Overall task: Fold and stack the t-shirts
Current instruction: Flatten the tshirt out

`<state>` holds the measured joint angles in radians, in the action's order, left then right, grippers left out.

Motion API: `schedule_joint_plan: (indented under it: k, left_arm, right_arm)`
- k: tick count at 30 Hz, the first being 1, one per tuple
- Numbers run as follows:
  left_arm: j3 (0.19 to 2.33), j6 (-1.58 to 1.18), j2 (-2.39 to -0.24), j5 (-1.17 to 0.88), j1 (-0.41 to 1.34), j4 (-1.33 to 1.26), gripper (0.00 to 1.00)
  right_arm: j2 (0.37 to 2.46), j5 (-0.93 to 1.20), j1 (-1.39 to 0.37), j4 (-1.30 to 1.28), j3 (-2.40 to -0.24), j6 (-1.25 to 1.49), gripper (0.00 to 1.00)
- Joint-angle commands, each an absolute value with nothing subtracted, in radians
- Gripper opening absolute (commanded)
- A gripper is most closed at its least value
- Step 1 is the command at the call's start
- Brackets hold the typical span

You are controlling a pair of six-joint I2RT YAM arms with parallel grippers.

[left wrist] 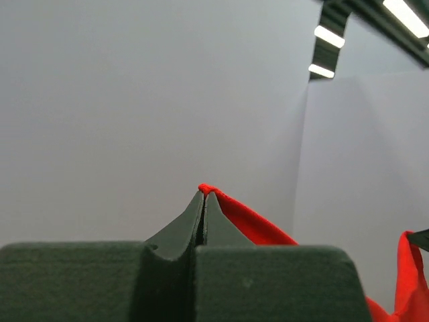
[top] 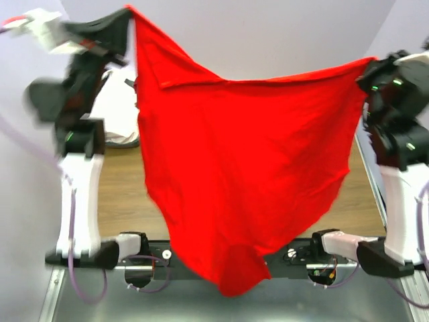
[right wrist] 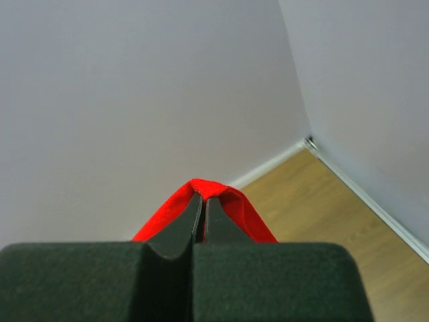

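The bright red t-shirt (top: 248,174) hangs spread in the air between both arms, its lower end dangling past the table's near edge. My left gripper (top: 127,10) is shut on its top left corner, high up. My right gripper (top: 371,62) is shut on its right corner, a little lower. In the left wrist view the closed fingertips (left wrist: 204,193) pinch red cloth (left wrist: 251,221). In the right wrist view the red cloth (right wrist: 208,189) folds over the closed gripper tips (right wrist: 204,200). A white t-shirt (top: 120,111) lies in a dark-rimmed bin at the back left. The maroon t-shirt is hidden.
The wooden table (top: 124,194) shows left and right of the hanging shirt. White walls (top: 268,33) enclose the back and sides. The arm bases (top: 134,251) sit on a metal rail at the near edge.
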<state>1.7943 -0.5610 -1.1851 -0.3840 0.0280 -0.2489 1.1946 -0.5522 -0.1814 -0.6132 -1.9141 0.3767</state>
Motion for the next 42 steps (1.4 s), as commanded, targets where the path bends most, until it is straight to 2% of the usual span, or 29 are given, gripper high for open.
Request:
schedule_joint_plan:
  k: [1,5,7,8,10,11,12,14,16,21,24,30,36,42]
  left_arm:
    - [1.724,-0.513,-1.376,-0.405,0.089,-0.279,0.00]
    - [1.775,-0.430,-1.638,-0.356,0.166,-0.255,0.00]
    - [1.909,-0.387,-1.845,-0.286,0.192,-0.204,0.02]
    - [2.046,-0.367,-1.990,-0.258,0.199,-0.142,0.15]
    - [2.199,-0.354,-2.118,-0.255,0.216,-0.065,0.52]
    - [2.257,-0.344,-2.161,-0.238,0.244,-0.014,0.88]
    - [2.325,-0.333,-2.210,-0.229,0.261,-0.002,0.99]
    - [2.295,-0.302,-2.191,-0.207,0.311,-0.002,0.99]
    - [2.217,-0.281,-2.143,-0.181,0.342,-0.006,0.99]
    - [1.923,-0.310,-1.953,-0.094,0.394,-0.002,0.98]
    - [1.671,-0.389,-1.806,-0.037,0.402,0.066,0.99]
    - [1.377,-0.469,-1.682,-0.008,0.425,0.186,0.98]
    - [1.166,-0.526,-1.629,0.008,0.445,0.173,0.98]
    - [1.077,-0.552,-1.649,-0.032,0.445,0.126,0.98]
  right_arm:
    - [1.253,-0.675,-0.175,-0.522,-1.784,0.384,0.01]
    - [1.370,-0.692,-0.135,-0.422,-1.637,0.400,0.01]
    - [1.478,-0.648,-0.083,-0.352,-1.583,0.454,0.01]
    - [1.529,-0.582,-0.062,-0.324,-1.582,0.477,0.01]
    - [1.689,-0.545,-0.038,-0.302,-1.621,0.489,0.01]
    - [1.741,-0.502,-0.026,-0.302,-1.646,0.486,0.25]
    - [1.788,-0.464,-0.018,-0.304,-1.678,0.476,0.42]
    - [1.871,-0.396,-0.017,-0.304,-1.710,0.474,0.85]
    - [1.884,-0.353,-0.017,-0.304,-1.701,0.476,0.98]
    - [1.812,-0.243,-0.018,-0.304,-1.554,0.457,1.00]
    - [1.738,-0.187,-0.026,-0.304,-1.427,0.453,1.00]
    - [1.626,-0.075,-0.040,-0.325,-1.208,0.475,1.00]
    - [1.551,-0.038,-0.072,-0.331,-1.082,0.497,1.00]
    - [1.551,-0.017,-0.097,-0.334,-0.991,0.517,1.00]
